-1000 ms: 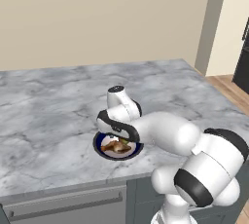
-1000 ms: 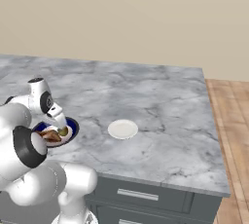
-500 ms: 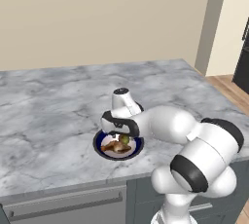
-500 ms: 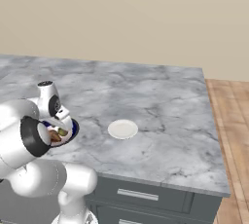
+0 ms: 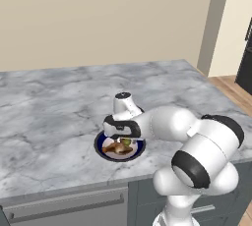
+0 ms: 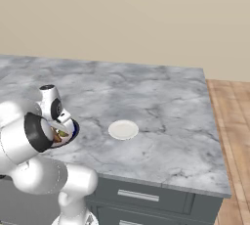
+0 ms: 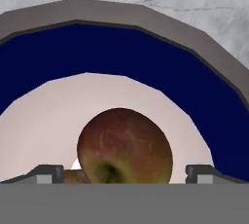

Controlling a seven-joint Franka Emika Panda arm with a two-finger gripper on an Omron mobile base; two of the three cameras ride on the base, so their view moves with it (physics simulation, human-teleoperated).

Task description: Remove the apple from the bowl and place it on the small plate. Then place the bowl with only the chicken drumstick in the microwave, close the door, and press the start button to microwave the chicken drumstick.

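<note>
As pincer dropped lower, apple now betw open fingertips.

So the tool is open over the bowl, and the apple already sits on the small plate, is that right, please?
Not quite: the apple is in the bowl, between the open tool's tips, as the hand view shows. The small plate is bare in the right base view. The rest holds.

The olive-red apple sits in the blue-rimmed bowl, touching the brown chicken drumstick; the small plate lies at the bowl's three o'clock.
</note>
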